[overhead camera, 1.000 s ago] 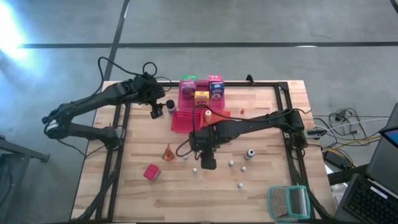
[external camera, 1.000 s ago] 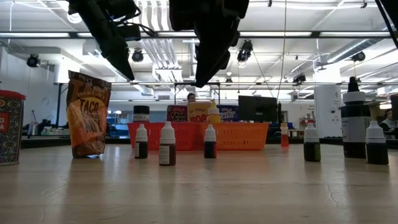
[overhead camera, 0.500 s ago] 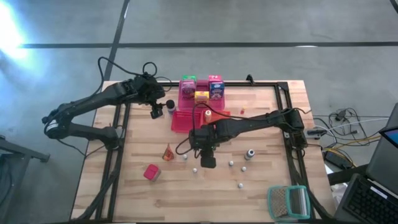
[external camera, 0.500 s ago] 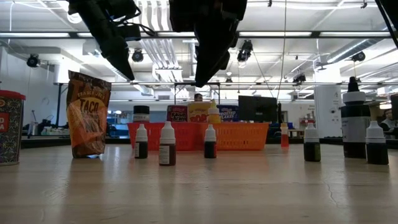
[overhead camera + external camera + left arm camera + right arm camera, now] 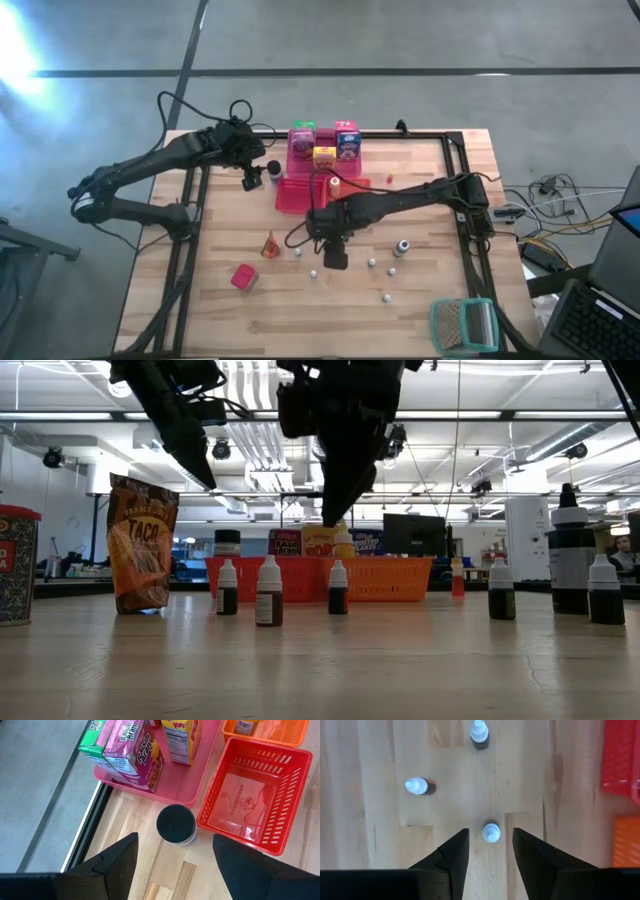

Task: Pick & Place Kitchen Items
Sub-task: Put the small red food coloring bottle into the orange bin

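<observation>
My right gripper hangs open over the middle of the table. In the right wrist view its fingers stand on either side of a small dark bottle with a white cap, above it and not touching. In the low view the gripper is above that upright bottle. My left gripper is open and empty, above a black-lidded jar that stands on the table beside the pink tray. The tray holds green, pink and yellow cartons.
More small bottles stand near the right gripper. A taco bag and a red tin are at the near left. A red basket and an orange basket adjoin the pink tray. A teal mesh thing lies at the near right.
My right gripper has gone down a little toward the small bottle beneath it, its fingers still open.
</observation>
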